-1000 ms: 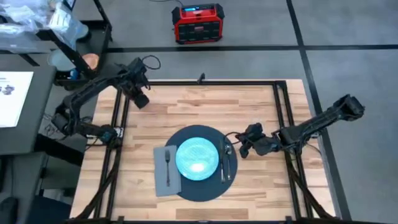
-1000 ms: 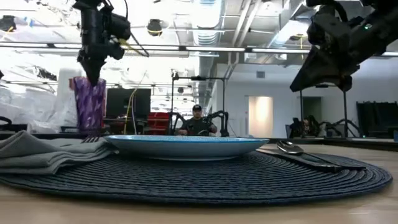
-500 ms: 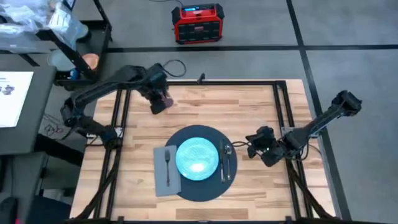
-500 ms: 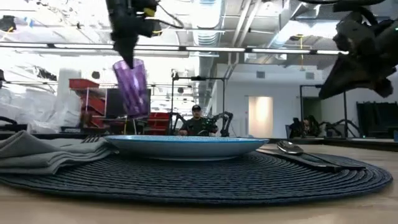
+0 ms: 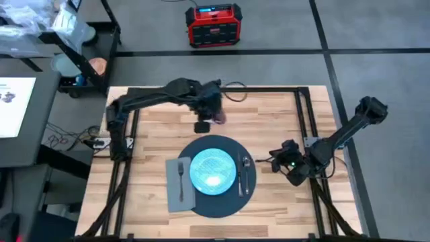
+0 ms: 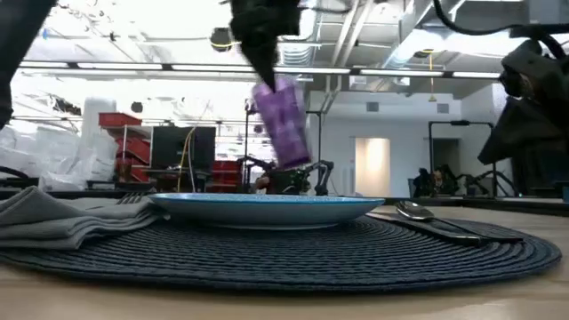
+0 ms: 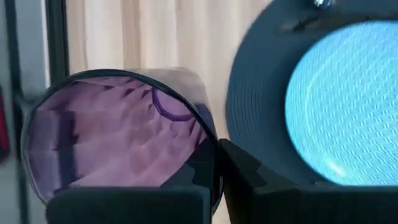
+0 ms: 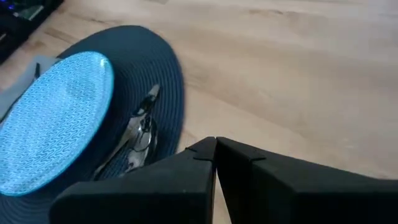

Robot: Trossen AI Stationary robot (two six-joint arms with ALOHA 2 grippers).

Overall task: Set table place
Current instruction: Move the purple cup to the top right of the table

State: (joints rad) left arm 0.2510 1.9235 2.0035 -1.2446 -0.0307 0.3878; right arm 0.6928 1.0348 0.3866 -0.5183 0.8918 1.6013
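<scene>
Right now the left gripper (image 5: 209, 114) carries a purple faceted cup (image 5: 218, 113) above the table (image 5: 269, 114), its fingers (image 7: 205, 171) clamped on the cup's rim, one inside and one outside, so the cup hangs tilted in the low view rather than upright. It hangs at about twelve o'clock from the round dark place mat (image 5: 216, 203), clear of the wood; I'd judge the cup is the last piece of the setting and is being brought toward a spot just off the mat's upper right edge, where a drink usually stands. On the mat sits the light blue plate (image 5: 213, 169) at its centre, with a spoon (image 5: 246, 168) and what looks like a knife at three o'clock of the plate, and the grey napkin (image 5: 179, 183) with a fork (image 5: 181, 177) on it at nine o'clock, overlapping the mat's edge. The right gripper (image 5: 289, 166) waits low at three o'clock of the mat, beside the table's black rail, fingers pressed together with nothing between them, well out of the cup's way. The top is pale wood planks inside a black metal frame. Beyond it lie grey floor, a red box-shaped unit (image 5: 213, 25) at twelve o'clock, a dark side desk (image 5: 20, 114) with a sheet of paper at ten o'clock, and, level across the table, a bright workshop with ceiling ducts.
</scene>
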